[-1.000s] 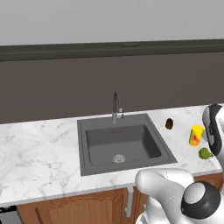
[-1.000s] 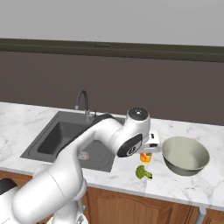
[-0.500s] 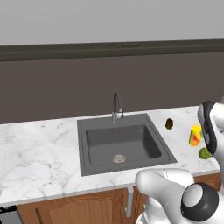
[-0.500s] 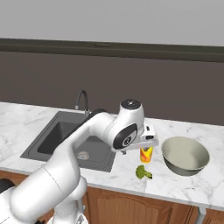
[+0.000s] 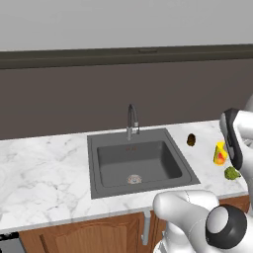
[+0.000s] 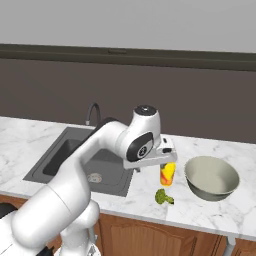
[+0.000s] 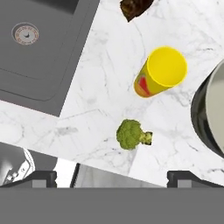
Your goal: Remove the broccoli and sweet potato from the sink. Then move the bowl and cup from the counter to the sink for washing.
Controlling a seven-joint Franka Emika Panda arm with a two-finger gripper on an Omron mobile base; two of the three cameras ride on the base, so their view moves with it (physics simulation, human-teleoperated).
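Arm bent forward, gripper [image 7: 112, 177] pointing down, jaws apparently wide apart.

Arm's [image 6: 95, 165] a chunky glossy white thing, rounded tube segments with dark grey joint caps. The wrist cap has a little ring marking on its face. Flat pale hand block underneath, two small dark finger tips [image 7: 41, 177].
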